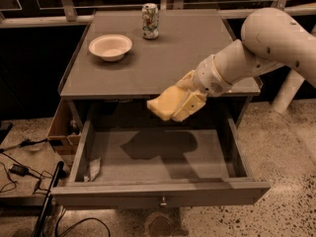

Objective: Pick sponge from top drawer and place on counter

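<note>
Gripper: my gripper hangs over the open top drawer, its fingers closed on the sponge.
Sponge: held in the air, near the front edge of the counter.
Handling: I judge it light, soft and squashy, so I'd grip gently across its middle.

Robot test lab, likely: speckled terrazzo floor, loose cables, glass railing behind grey desk. The gripper hangs over the open drawer, jaws clamped on sponge.
</note>
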